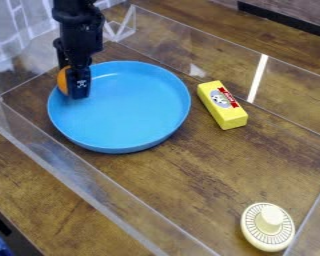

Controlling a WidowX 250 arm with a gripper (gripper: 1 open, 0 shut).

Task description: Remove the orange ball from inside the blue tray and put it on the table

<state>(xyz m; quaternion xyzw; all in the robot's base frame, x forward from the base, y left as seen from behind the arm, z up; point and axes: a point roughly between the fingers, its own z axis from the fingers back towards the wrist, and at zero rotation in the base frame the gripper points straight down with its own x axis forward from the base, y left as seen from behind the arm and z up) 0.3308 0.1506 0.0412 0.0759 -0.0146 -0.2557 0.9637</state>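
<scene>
The blue tray (pixel 129 110) lies on the table (pixel 163 200) at the left. My black gripper (pixel 77 88) hangs straight down over the tray's back left rim, and its jaws look closed on an orange ball. The orange ball (pixel 61 79) peeks out on the left side of the fingers, right at that rim. The fingers hide most of it. Whether the ball rests inside the rim or on it I cannot tell.
A yellow rectangular block (pixel 223 104) lies just right of the tray. A small cream ribbed disc (pixel 267 225) sits at the front right. Clear acrylic walls (pixel 43 150) enclose the tabletop.
</scene>
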